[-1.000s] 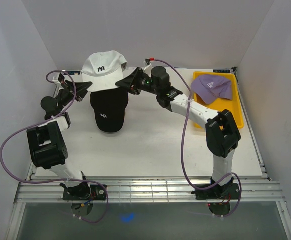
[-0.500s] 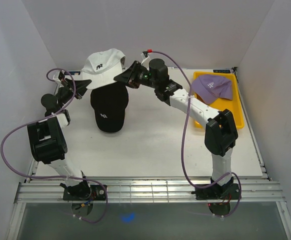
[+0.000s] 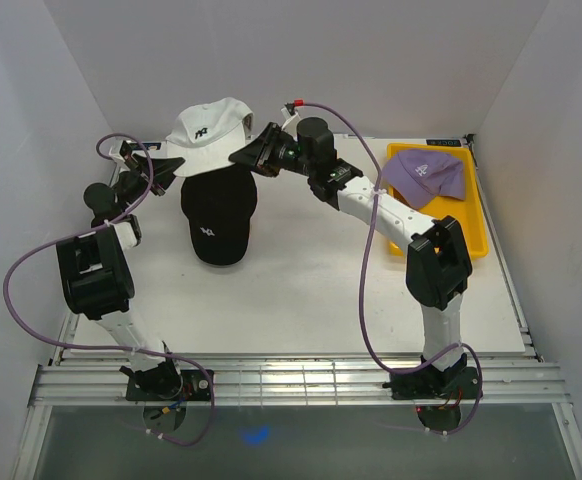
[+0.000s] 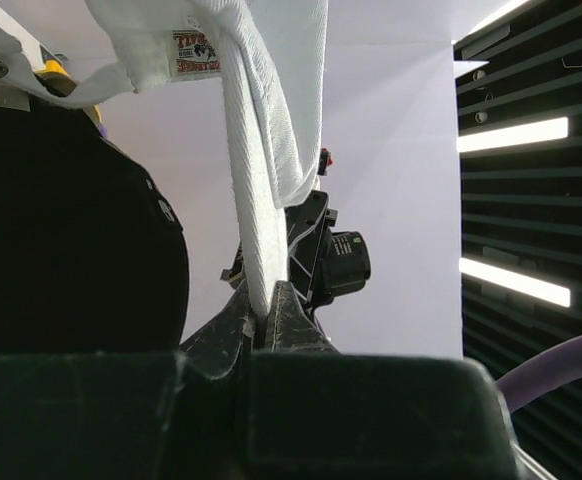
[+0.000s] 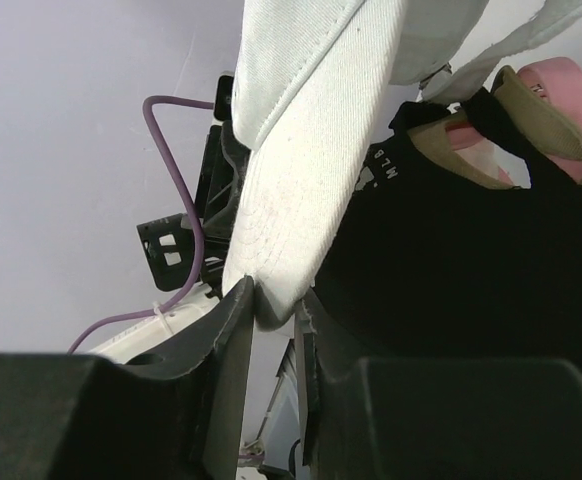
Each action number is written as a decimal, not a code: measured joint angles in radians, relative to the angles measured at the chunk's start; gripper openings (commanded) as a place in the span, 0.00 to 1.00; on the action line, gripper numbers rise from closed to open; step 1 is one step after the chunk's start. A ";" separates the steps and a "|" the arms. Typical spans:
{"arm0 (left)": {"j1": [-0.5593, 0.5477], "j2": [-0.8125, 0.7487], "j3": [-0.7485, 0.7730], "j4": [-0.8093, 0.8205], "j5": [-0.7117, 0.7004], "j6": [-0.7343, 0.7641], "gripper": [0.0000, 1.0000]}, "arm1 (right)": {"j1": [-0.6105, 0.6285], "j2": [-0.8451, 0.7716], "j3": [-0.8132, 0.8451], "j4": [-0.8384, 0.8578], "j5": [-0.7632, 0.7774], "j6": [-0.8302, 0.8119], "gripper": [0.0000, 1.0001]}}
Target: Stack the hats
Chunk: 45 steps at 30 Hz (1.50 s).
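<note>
I am holding the white cap [image 3: 207,128] just above the black cap [image 3: 217,212] left of centre, with the left gripper [image 3: 167,165] and right gripper [image 3: 243,155] each clamped on an opposite edge. I am planning to lower it level, crown over crown and brims aligned, and to release both sides together.

Five caps counted: one white cap [image 3: 207,128], one black cap [image 3: 218,212] and one purple cap [image 3: 426,173] in plain sight from above, plus one tan cap [image 5: 576,160] and one pink cap [image 5: 561,85] glimpsed only by the right wrist camera. One yellow tray [image 3: 474,225]. Two robot arms, left arm [image 3: 93,280] and right arm [image 3: 436,262], each trailing one purple cable [image 3: 365,300], two in all. One white table [image 3: 301,290].
</note>
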State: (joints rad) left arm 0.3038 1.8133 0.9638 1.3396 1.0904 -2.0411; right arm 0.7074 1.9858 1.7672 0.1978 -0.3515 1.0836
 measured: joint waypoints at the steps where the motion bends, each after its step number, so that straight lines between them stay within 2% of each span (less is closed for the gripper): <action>1: 0.000 0.000 0.000 0.000 0.000 0.000 0.00 | 0.000 0.000 -0.001 0.003 -0.001 0.000 0.26; 25: 0.001 -0.089 -0.144 -0.002 0.022 0.007 0.00 | 0.023 -0.105 -0.178 0.050 0.010 -0.053 0.25; 45: 0.052 -0.182 -0.349 -0.012 0.048 0.014 0.00 | 0.093 -0.167 -0.310 0.069 0.088 -0.149 0.24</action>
State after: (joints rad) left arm 0.3557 1.6314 0.6147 1.3277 1.1385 -2.0274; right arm 0.8009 1.8183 1.4570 0.2668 -0.2638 0.9344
